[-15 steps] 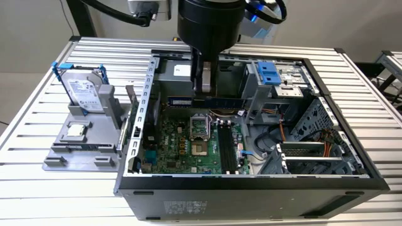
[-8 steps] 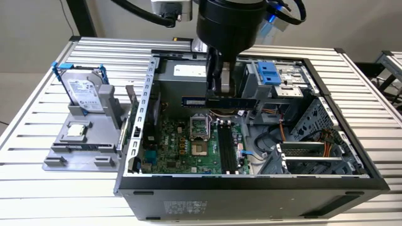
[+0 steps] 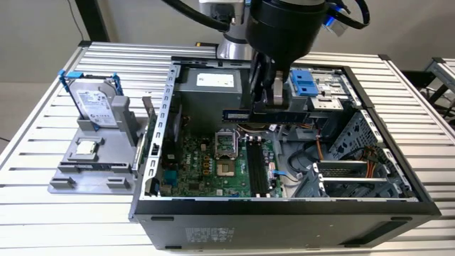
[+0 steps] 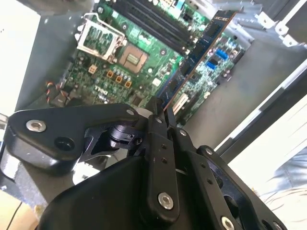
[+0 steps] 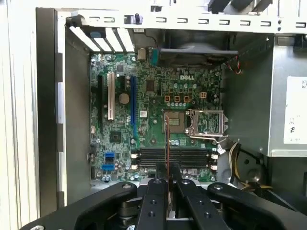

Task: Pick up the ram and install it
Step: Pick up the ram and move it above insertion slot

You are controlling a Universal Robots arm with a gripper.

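On the slatted desk, the open computer case lies nearest, its green motherboard and black memory slots facing up. Over them the gripper is clenched on the ram, holding it level, clear of the slots; the second wrist view shows the stick jutting from the fingers. Farther back sits the grey power supply. Towards the exterior view's left, a hard drive stands upright in a grey holder.

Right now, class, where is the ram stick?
In the exterior view, the ram is clamped in the gripper, above the memory slots inside the open computer case.
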